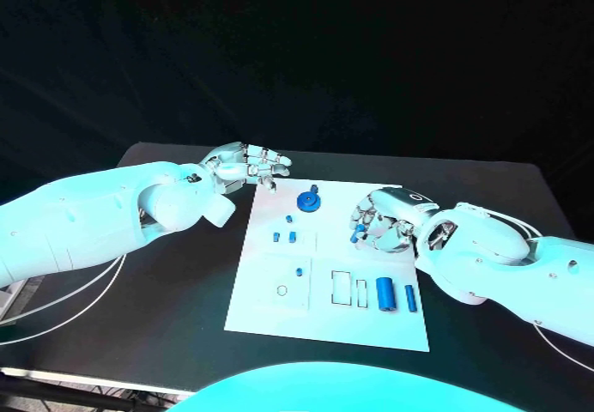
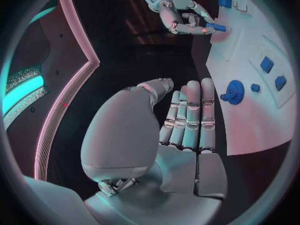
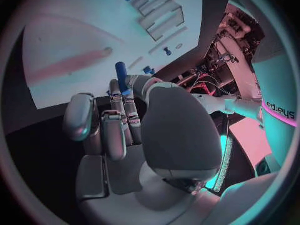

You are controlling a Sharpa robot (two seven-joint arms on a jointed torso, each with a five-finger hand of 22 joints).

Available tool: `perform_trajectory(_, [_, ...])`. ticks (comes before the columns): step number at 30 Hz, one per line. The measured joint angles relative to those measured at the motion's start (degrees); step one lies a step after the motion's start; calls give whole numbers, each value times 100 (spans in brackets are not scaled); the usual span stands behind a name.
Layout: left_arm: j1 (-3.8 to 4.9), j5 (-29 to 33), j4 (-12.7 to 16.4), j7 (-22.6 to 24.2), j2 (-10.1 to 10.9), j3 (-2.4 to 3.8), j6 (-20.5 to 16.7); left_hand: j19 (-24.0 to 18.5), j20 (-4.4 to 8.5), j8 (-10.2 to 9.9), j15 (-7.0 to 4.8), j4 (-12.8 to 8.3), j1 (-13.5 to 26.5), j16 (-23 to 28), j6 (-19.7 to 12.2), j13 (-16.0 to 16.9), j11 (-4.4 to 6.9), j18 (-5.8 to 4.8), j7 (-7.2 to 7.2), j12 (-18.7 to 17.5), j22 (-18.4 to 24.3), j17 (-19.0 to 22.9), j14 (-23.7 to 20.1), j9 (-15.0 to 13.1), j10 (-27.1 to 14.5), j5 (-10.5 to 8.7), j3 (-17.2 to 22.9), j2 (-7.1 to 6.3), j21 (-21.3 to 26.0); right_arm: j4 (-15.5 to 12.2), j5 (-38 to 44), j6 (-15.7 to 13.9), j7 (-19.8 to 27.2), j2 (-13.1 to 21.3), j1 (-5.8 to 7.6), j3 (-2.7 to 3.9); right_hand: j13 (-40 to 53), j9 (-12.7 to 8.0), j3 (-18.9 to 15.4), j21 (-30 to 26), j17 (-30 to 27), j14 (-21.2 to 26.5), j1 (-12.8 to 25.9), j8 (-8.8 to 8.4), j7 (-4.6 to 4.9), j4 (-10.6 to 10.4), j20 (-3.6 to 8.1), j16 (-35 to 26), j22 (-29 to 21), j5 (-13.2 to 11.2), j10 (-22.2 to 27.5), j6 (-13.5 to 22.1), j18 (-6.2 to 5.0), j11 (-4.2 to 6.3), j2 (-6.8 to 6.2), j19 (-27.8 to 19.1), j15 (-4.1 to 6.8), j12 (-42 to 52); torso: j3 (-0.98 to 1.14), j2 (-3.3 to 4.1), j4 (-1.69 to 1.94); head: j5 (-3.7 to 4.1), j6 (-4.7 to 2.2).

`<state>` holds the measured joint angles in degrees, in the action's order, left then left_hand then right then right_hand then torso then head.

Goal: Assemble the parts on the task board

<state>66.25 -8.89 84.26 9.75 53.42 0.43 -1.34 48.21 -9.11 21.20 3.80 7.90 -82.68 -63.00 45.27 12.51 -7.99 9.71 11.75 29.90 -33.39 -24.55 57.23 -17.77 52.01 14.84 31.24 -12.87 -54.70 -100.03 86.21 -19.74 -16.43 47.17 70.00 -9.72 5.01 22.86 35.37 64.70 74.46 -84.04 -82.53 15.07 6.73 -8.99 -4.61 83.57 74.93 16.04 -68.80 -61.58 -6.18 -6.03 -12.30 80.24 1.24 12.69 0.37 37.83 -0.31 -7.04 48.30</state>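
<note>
The white task board (image 1: 324, 313) lies in the middle of the table. My right hand (image 1: 386, 220) hovers over its right edge and pinches a small blue peg (image 1: 359, 232) between thumb and a finger; the peg (image 3: 121, 71) stands up from my right hand (image 3: 125, 130) in the right wrist view. My left hand (image 1: 249, 165) sits at the board's far left corner, fingers stretched out and holding nothing (image 2: 187, 120). A blue gear (image 1: 308, 202) stands on the board close to it, also seen as the gear (image 2: 235, 91) beside the fingertips.
Small blue blocks (image 1: 285, 238) lie left of the board's middle. Two blue cylinders (image 1: 397, 296) lie near its right front, beside two rectangular slots (image 1: 341, 287). A hexagonal outline (image 1: 282, 290) sits at the left front. Black table (image 1: 173, 326) surrounds the board.
</note>
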Motion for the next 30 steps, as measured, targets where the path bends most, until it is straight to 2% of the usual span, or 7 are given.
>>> perform_trajectory(5, [0, -19, 2, -16, -15, 0, 0, 0, 0, 0, 0, -16, 0, 0, 0, 0, 0, 0, 0, 1, 0, 0, 0, 0, 0, 0, 16, 0, 0, -196, -45, -150, 15, 31, 35, 12, 13, 8, 56, 2, 6, 0, 23, 1, -1, 57, 0, 0, 0, -9, -20, 1, 0, -20, -23, 0, 0, -12, 0, -1, -2, 13, -2])
perform_trajectory(9, [1, -27, 5, -19, -33, 0, 6, 0, 0, 0, 0, -16, 0, 0, 0, 0, 0, 0, 0, 1, 0, 0, 0, 0, 0, 0, 16, 0, 0, -252, -130, -255, 43, -131, -2, 18, 10, 9, 78, 1, 6, 0, 37, 1, -2, 79, 0, 0, 0, -11, -20, 2, 0, -20, -37, 0, 0, -20, 0, 1, -6, 29, 1])
perform_trajectory(15, [-1, -28, 6, -16, -65, 0, 24, 0, 0, 0, 0, -33, -23, 0, 0, 1, 0, 0, 0, 1, 0, 0, 0, 0, 0, 0, 0, 23, 0, -261, -281, -349, 115, -512, -284, 7, 4, 10, 102, 0, -7, 0, 54, 1, 13, 103, 0, 0, -1, -22, -20, -13, 0, -20, -54, 0, -1, -34, 3, 5, -2, -3, 10])
perform_trajectory(20, [-1, -28, -5, -9, -98, 0, 39, 0, 0, 0, 0, -33, -23, 0, 0, 1, 0, 0, 0, 1, -1, -1, 0, 0, 0, 0, -1, 23, 0, -221, -392, -395, 206, -901, -567, 3, -3, 27, 126, -58, -22, 0, 75, 0, 13, 126, 0, 0, -1, -22, -20, -13, 0, -20, -76, 0, -1, -41, 7, 8, 5, -78, 26])
perform_trajectory(24, [-1, -27, -9, -8, -108, 0, 46, 0, 0, 0, 0, -33, -23, 0, 0, 1, 0, 0, 0, 1, -1, -1, 0, 0, 0, 0, -1, 23, 0, -178, -452, -408, 277, -1103, -690, 0, -2, 29, 142, -58, -34, 0, 81, -1, 13, 142, 0, 0, -2, -33, -20, -13, 0, -20, -81, 0, -1, -55, 4, 8, 9, -129, 44])
perform_trajectory(30, [-1, -27, -15, -8, -112, 0, 52, 0, 0, 0, 0, -32, -23, 0, 0, -5, 0, 0, 0, 1, -1, -1, 0, 5, 0, 0, -1, 23, 0, -99, -493, -409, 354, -1283, -788, -11, 5, 37, 126, -92, -39, 0, 80, -2, 13, 159, 0, 0, -2, -44, -20, -13, 0, -20, -81, -1, -1, -64, -5, 9, 8, -197, 77])
